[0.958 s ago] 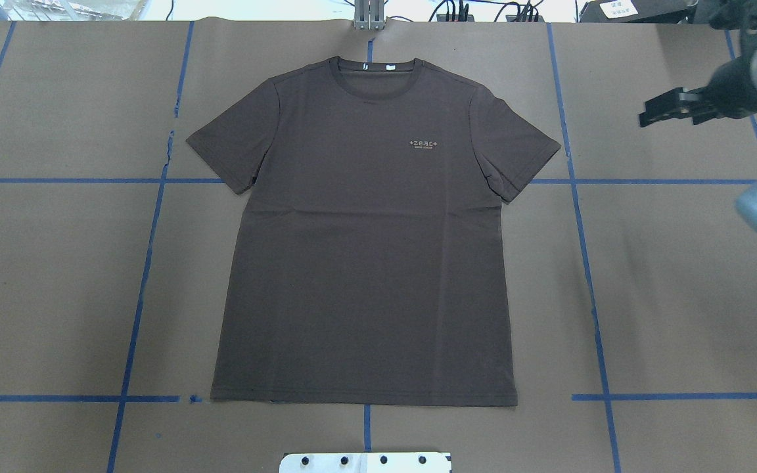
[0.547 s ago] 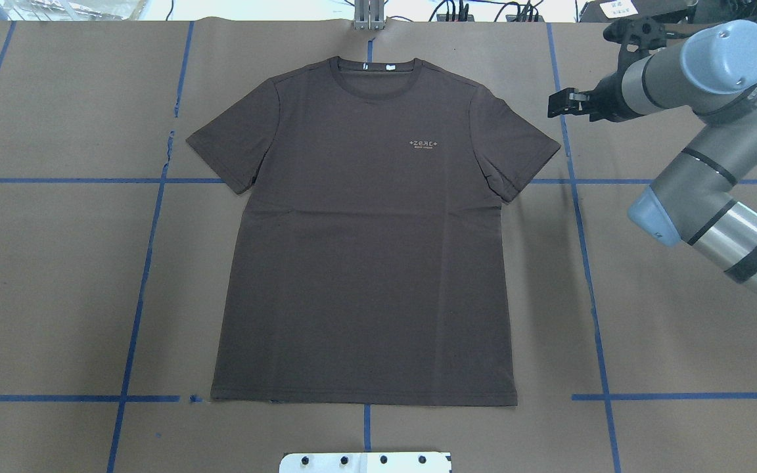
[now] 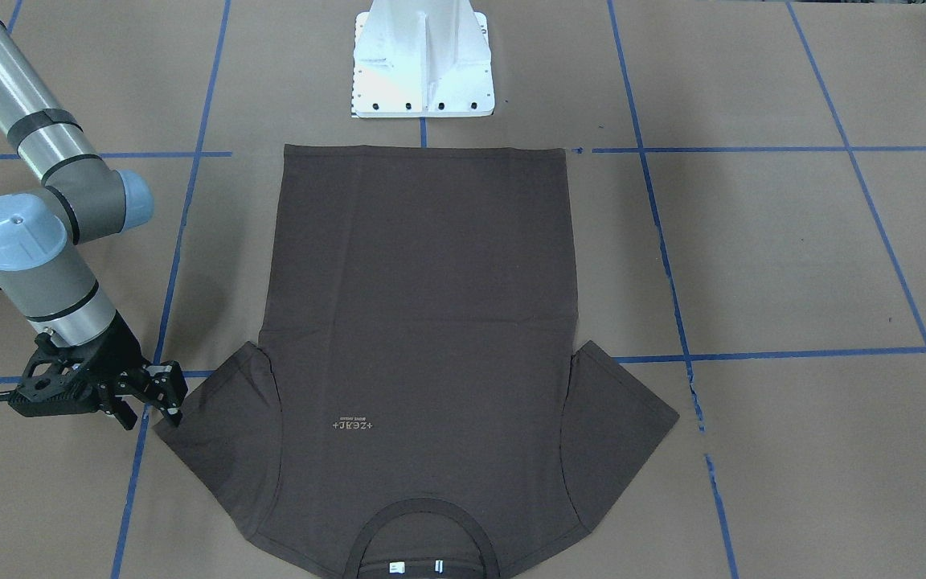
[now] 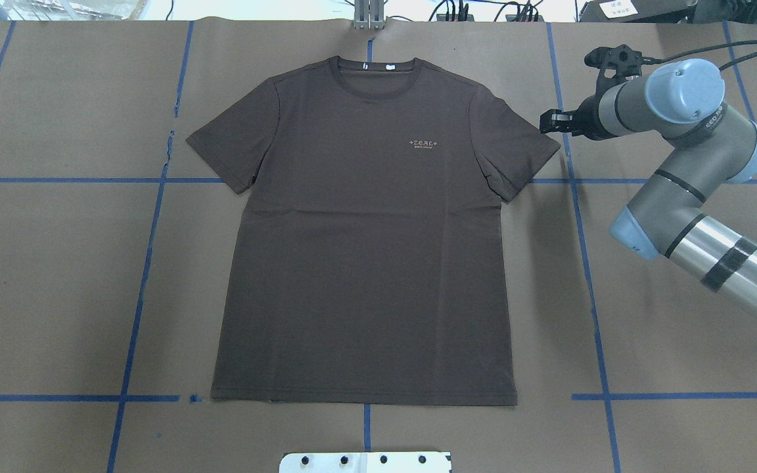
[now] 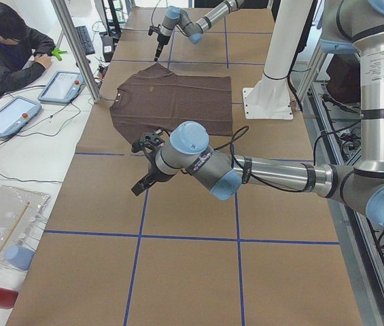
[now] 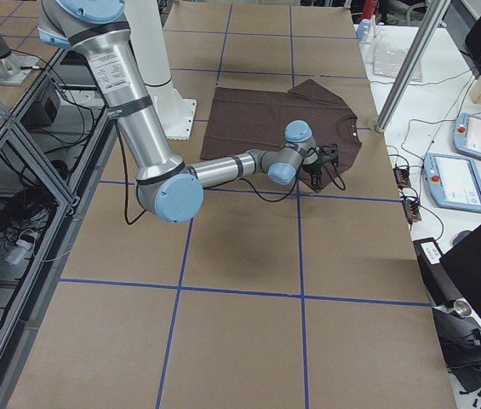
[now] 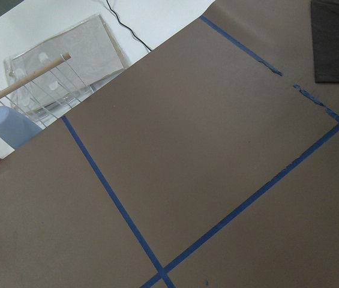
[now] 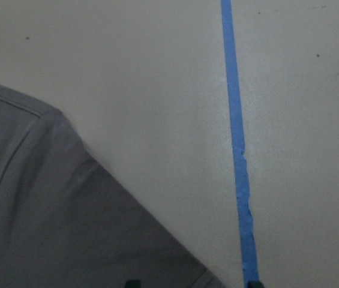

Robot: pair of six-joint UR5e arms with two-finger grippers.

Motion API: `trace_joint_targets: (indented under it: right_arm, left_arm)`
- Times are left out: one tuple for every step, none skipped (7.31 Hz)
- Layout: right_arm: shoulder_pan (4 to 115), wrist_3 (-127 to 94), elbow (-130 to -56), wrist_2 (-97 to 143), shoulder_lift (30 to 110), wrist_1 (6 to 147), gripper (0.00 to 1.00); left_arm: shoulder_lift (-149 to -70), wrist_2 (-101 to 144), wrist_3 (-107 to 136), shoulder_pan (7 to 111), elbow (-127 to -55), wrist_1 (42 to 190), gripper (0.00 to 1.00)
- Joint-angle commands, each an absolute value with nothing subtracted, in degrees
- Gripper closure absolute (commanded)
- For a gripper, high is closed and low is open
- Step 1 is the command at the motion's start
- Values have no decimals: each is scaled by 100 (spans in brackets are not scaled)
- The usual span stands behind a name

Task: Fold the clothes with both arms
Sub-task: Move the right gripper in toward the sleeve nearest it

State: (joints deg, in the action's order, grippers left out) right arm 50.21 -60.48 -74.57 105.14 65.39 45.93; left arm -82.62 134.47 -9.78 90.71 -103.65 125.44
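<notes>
Just inward of the right gripper (image 4: pixel 547 123), on the brown-papered table (image 4: pixel 56 276), the dark brown T-shirt (image 4: pixel 365 263) lies flat, logo up. The right arm (image 4: pixel 681 184) holds that gripper low beside the sleeve (image 4: pixel 516 151) tip, jaws apart and empty. The left gripper (image 5: pixel 139 187) hangs over bare paper off the other sleeve; whether its jaws are parted I cannot tell. One right fingertip (image 8: pixel 133 283) stands over the sleeve, the other by a blue tape line (image 8: pixel 238 150).

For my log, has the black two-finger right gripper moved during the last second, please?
Yes. The right gripper travelled leftward across the blue tape line toward the dark brown T-shirt.
</notes>
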Motion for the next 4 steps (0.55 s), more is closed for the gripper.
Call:
trace_joint_targets:
  right_arm:
    - [4913, -6047, -7339, 10372, 6522, 4588, 34]
    - [4887, -6047, -7295, 10336, 6513, 4588, 35]
    - [4869, -6047, -7260, 10275, 6495, 4588, 37]
    - [4860, -6047, -7260, 10257, 6495, 4588, 38]
  left_arm:
    - [-8244, 13447, -984, 9070, -10371, 12559, 0]
    - [-8235, 13447, -984, 9070, -10371, 12560, 0]
    - [-8235, 13447, -993, 9070, -10371, 12560, 0]
    - [-8235, 13447, -984, 9070, -10371, 12560, 0]
